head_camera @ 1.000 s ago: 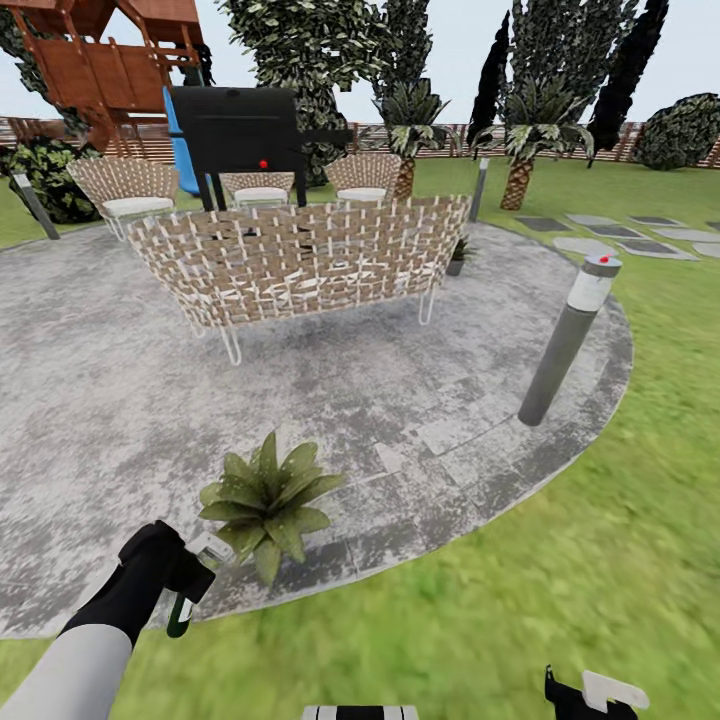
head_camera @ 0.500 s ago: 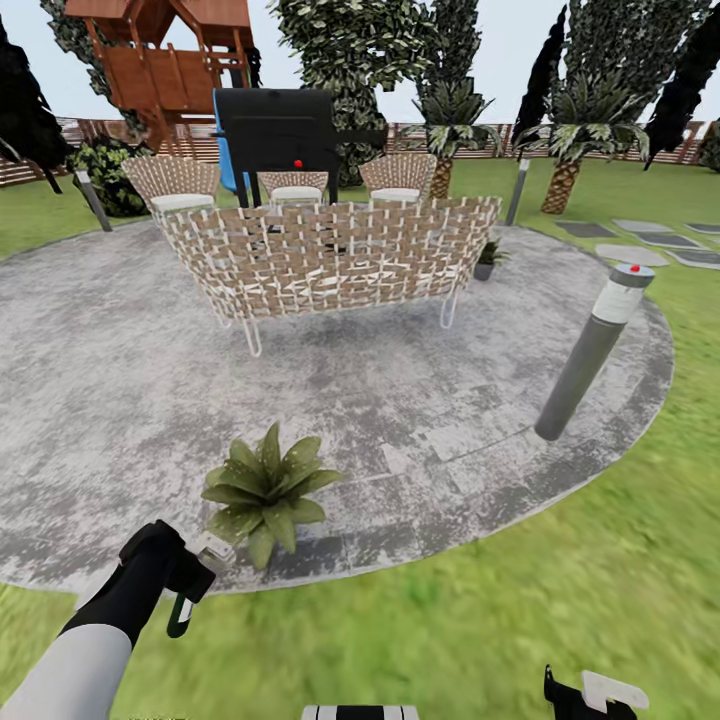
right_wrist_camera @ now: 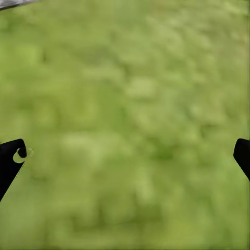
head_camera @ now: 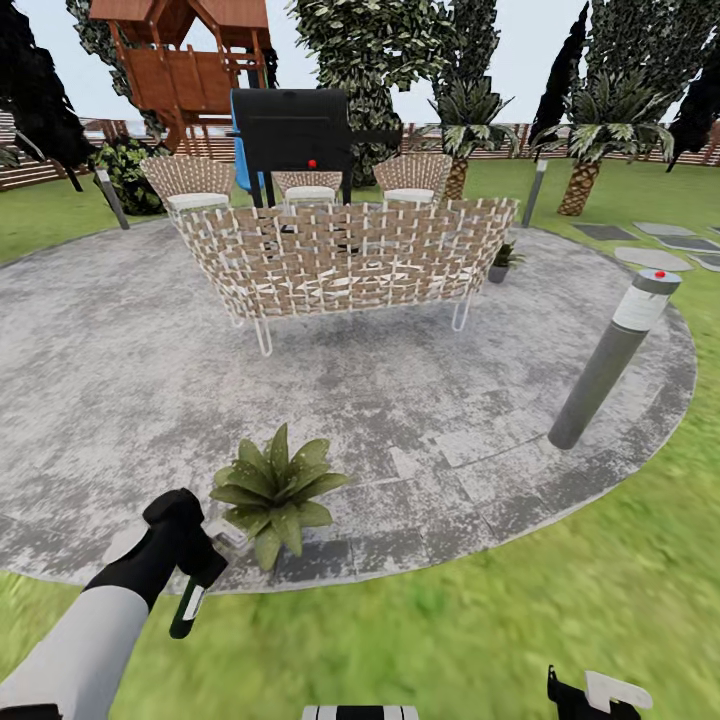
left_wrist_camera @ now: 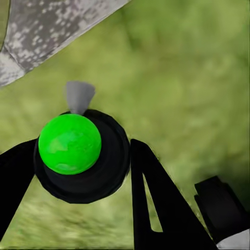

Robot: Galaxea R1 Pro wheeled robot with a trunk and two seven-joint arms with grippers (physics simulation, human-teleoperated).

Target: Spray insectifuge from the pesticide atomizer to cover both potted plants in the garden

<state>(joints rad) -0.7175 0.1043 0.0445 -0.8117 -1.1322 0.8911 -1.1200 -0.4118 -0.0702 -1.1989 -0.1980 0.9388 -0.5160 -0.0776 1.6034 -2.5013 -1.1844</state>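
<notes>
In the head view the left gripper (head_camera: 190, 565) hangs over the lawn (head_camera: 480, 640) at the near edge of the round grey stone patio (head_camera: 400, 400), its black fingers pinched on the pesticide atomizer (head_camera: 187, 603), a dark green-black bottle with a pale label that points down and slightly toward the robot. In the left wrist view the same bottle (left_wrist_camera: 83, 156) sits between the two black fingers (left_wrist_camera: 151, 203), showing a round dark body with a bright green dome and a small grey nozzle, with blurred grass and a corner of the patio behind it. Just beside the gripper, on the patio's near rim, stands one potted plant (head_camera: 275, 490), a low rosette of broad pointed green leaves. A second potted plant (head_camera: 500, 262) stands far off, beside the right end of the woven wicker sofa (head_camera: 345, 260). A grey bollard lamp (head_camera: 615, 355) leans at the patio's right side. Behind the sofa are wicker chairs (head_camera: 195, 185), a black grill (head_camera: 290, 130), a wooden play tower (head_camera: 185, 60), palms (head_camera: 585, 140) and a slatted fence (head_camera: 500, 140). The right gripper (right_wrist_camera: 125, 156) has its fingertips spread wide apart over blurred grass in the right wrist view, holding nothing; part of it (head_camera: 595, 695) shows at the bottom edge of the head view.
</notes>
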